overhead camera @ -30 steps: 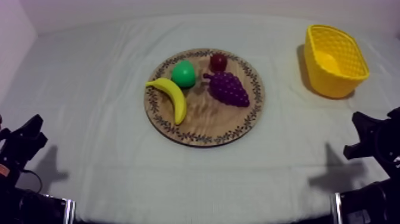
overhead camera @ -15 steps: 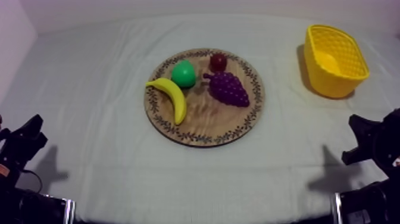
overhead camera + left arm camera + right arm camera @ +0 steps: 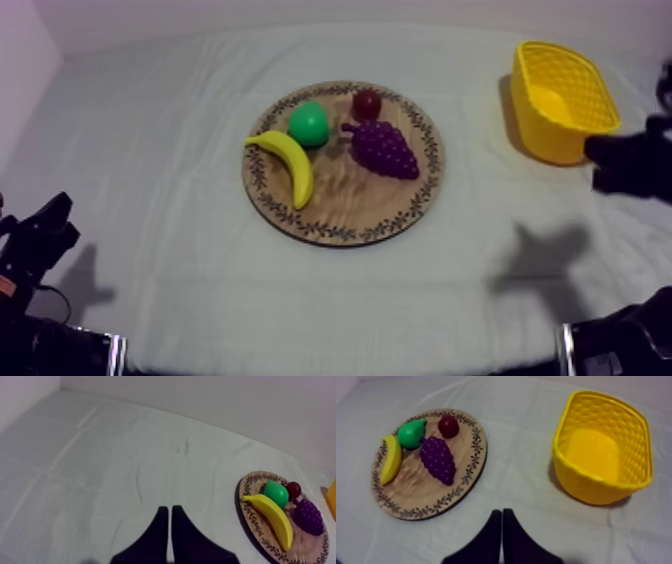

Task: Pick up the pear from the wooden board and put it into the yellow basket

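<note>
Right hand (image 3: 501,512) has risen to the right edge, beside the yellow lattice-walled basket (image 3: 562,140).
Both it and left hand (image 3: 167,509) are closed, empty; green toy pear (image 3: 308,123) lies on round wooden board (image 3: 350,205), centre.

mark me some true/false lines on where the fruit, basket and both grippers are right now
1. The pear lies on the wooden board, touching the banana. True.
2. The yellow basket stands on the cloth, apart from the board. True.
3. The small red fruit lies in the basket. False: it lies on the board, next to the grapes.
4. The right gripper is shut on the pear. False: its fingers lie together on nothing, over the cloth between board and basket.
5. The left gripper is shut on nothing, off to the side of the board. True.
</note>
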